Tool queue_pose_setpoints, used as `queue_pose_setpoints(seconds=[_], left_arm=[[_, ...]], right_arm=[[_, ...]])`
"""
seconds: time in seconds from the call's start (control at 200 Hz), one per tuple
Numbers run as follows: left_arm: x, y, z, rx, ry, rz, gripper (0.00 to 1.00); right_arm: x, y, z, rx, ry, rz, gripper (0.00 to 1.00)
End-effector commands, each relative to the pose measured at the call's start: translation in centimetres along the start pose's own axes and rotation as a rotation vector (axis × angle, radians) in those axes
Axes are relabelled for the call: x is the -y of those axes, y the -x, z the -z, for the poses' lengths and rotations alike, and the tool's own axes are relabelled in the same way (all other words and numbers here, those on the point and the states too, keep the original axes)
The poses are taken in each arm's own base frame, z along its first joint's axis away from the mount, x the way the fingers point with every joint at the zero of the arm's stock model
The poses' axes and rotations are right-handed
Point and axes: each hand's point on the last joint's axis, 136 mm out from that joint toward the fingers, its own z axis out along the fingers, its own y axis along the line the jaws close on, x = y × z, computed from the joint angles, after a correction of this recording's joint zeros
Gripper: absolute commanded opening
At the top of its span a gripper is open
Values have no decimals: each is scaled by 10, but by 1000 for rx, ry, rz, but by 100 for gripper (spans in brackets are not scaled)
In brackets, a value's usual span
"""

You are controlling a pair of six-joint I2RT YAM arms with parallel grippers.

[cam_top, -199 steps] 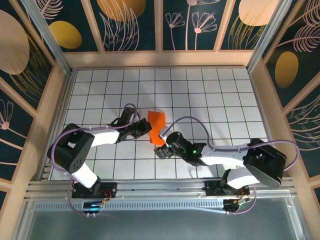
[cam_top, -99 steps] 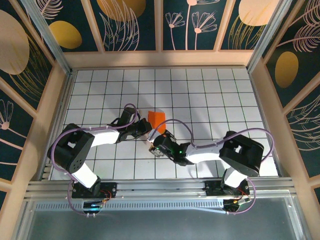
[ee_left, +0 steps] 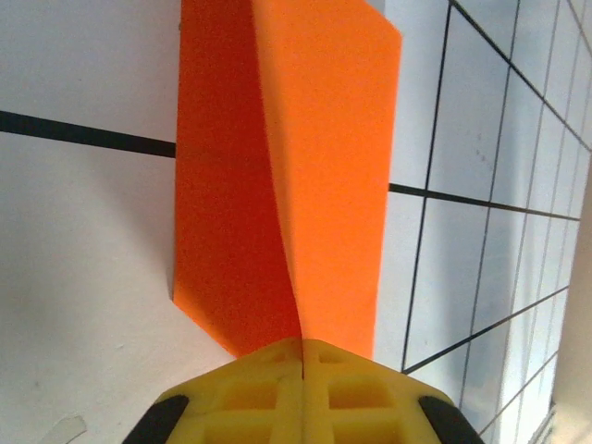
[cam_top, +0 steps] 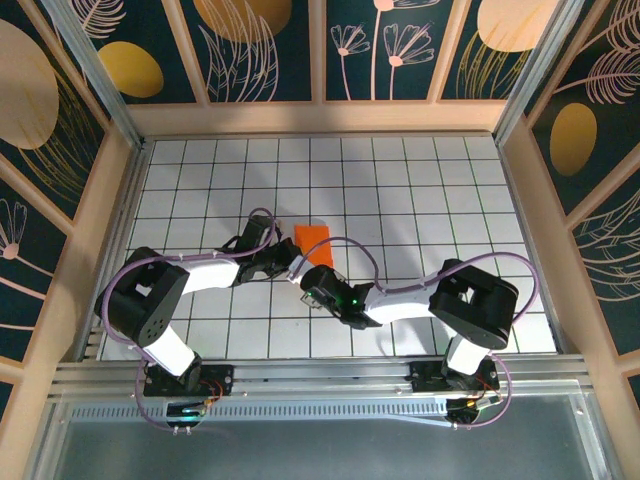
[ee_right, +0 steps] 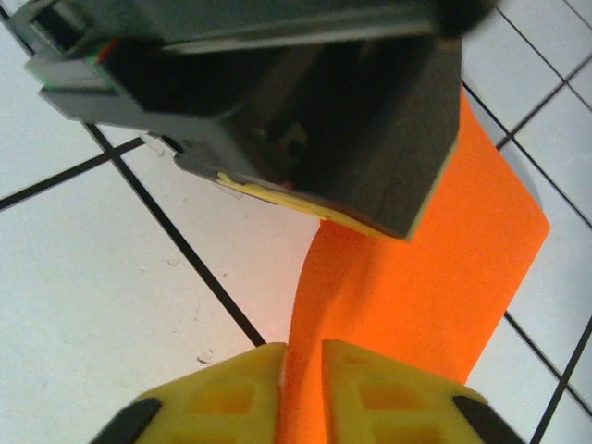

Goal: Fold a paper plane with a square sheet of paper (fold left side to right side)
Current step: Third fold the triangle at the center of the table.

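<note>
**Item 1. Left gripper [cam_top: 288, 262], black body with yellow moulded fingers [ee_left: 268, 393].**
- State: the fingers are pressed flat together with no gap between them. They nip the near end of the paper's ridge.
- Position: left of table centre, pointing towards the sheet.

**Item 2. Square sheet of paper [cam_top: 314, 240], thin, bright orange, creased into a narrow wedge.**
- Location: mid-table on the white gridded tabletop [cam_top: 430, 190], just beyond both grippers.
- Form: in the left wrist view, a darker panel and a lighter panel meet along one crease, which runs straight into the left fingers.

**Item 3. Right gripper [cam_top: 310, 287], same pattern, with yellow fingers [ee_right: 231, 393].**
- State: the fingers are drawn almost together, leaving only a slit. The orange edge runs into that slit, so this is judged a grip still closing on the sheet, not yet a hold.
- Position: just beside the left gripper, whose dark housing looms immediately ahead in the right wrist view.

**Hazards, as judged.**
- Tearing: both holds will sit close together on one small end, and any opposed pull would rip the thin paper.
- Crumpling: pushing the two holds towards each other would buckle the panel between them.
- Skewed crease: dragging one side while the other pins would shift the fold off its line.
- Collision: the housings are near enough to knock on a small rotation.
- Slip: the right hold will cover only an edge and may pull free.
</note>
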Motion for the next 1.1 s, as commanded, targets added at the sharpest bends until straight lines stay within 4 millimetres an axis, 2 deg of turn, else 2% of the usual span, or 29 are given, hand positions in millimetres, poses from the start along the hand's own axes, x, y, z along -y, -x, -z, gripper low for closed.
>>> queue_pose_setpoints(seconds=[0.0, 0.14, 0.22, 0.335, 0.445, 0.636, 0.886, 0.916, 1.046, 1.061, 1.096], left_arm=[[9, 9, 11, 43, 14, -44, 16], [6, 20, 29, 96, 44, -51, 33], [0, 26, 42, 121, 49, -42, 37], [1, 32, 56, 147, 39, -55, 39], [17, 33, 56, 122, -7, -102, 32], [38, 31, 36, 36, -76, -153, 18], [51, 22, -4, -73, -60, -216, 12], [45, 19, -15, -96, -38, -215, 11], [30, 10, -32, -139, 13, -216, 10], [38, 16, -33, -127, 1, -226, 9], [36, 15, -36, -132, 7, -223, 9]], right_arm=[[2, 6, 1, -13, 7, -24, 2], [5, 1, 3, -33, 70, -109, 0], [7, 0, 6, -36, 130, -176, 0], [5, 0, 10, -36, 246, -281, 0], [2, -1, 13, -35, 348, -368, 0], [-5, -3, 13, -47, 454, -440, 0], [-9, -7, 12, -58, 496, -487, 0], [-10, -9, 12, -62, 499, -489, 0], [-10, -13, 11, -70, 503, -506, 0], [-11, -14, 11, -72, 504, -508, 0], [-10, -14, 12, -70, 505, -514, 0]])
